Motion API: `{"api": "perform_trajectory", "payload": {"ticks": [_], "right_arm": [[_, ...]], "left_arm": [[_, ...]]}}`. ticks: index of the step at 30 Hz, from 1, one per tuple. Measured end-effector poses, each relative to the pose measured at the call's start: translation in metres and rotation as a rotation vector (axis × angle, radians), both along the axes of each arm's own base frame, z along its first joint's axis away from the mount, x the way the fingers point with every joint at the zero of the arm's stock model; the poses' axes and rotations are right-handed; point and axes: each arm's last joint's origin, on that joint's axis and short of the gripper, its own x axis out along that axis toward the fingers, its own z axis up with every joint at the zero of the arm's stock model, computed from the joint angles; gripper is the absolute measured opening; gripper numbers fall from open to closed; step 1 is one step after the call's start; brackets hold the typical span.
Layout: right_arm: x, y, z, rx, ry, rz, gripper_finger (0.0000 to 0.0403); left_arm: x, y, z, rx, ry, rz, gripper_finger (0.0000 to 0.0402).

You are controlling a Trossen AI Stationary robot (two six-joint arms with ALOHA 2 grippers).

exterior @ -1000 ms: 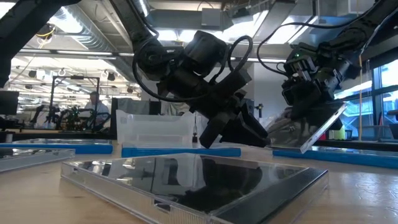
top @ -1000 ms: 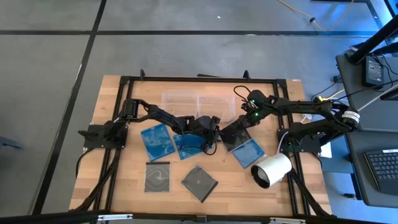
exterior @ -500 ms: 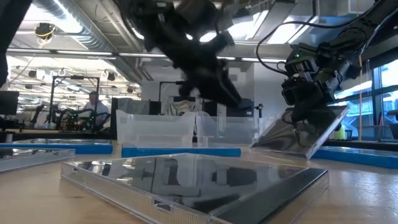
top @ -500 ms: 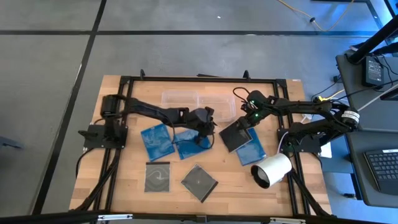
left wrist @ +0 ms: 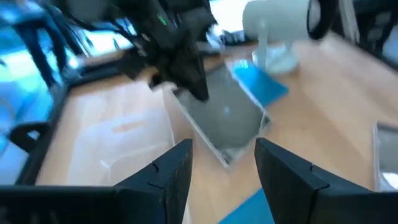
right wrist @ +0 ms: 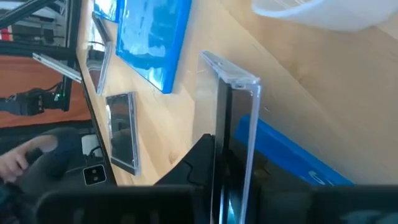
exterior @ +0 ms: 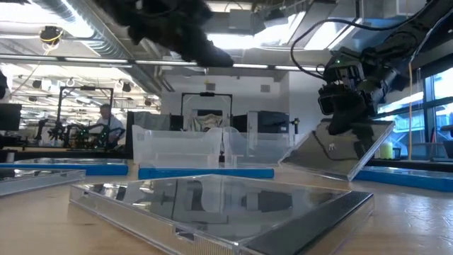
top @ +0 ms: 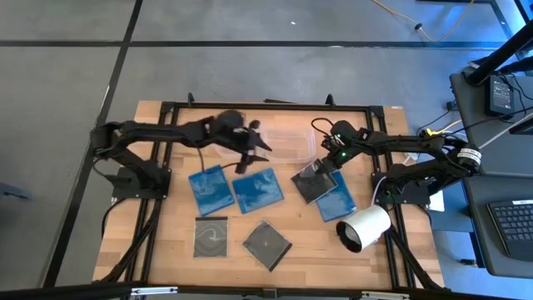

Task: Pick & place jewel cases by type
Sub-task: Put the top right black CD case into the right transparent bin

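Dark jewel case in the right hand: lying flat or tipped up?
Tipped up. The right hand is shut on the dark jewel case at its raised edge; the low view shows it slanting, with the opposite edge down near the table.

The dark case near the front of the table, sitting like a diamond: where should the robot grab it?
The dark case lies flat, so pinching its faces probably won't work. Come straight down with open fingers across two opposite thin edges, turned to match its diamond angle. Nothing crowds those edges.

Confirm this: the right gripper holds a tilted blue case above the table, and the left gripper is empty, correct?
Not quite: the case in the right gripper is dark grey, not blue, as the high view shows. It is tilted, and the left gripper is empty.
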Motion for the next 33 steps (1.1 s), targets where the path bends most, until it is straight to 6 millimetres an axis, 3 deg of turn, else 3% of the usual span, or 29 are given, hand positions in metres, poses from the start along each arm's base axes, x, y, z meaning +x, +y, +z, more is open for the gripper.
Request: {"api": "perform_trajectory", "payload": {"ticks": [10,16,22,28,33], "right_arm": [[0.008,-0.003,0.009,-0.006,-0.149,0.043,0.0041],[0.014,-0.005,0.017,-0.018,-0.263,0.075,0.0031],[0.025,-0.011,0.038,-0.065,-0.472,0.080,0.0040],[0.032,-0.020,0.056,-0.341,-0.635,-0.045,0.0031],[0.032,-0.026,0.056,-0.613,-0.602,-0.144,0.0036]], "left_arm": [[-0.059,0.005,-0.039,-0.104,-0.251,0.118,0.0171],[-0.069,0.007,-0.050,-0.148,-0.226,0.151,0.0171],[-0.070,0.007,-0.051,-0.164,-0.221,0.158,0.0171],[-0.070,0.007,-0.051,-0.165,-0.221,0.158,0.0171],[-0.070,0.006,-0.051,-0.165,-0.220,0.155,0.0171]]}}
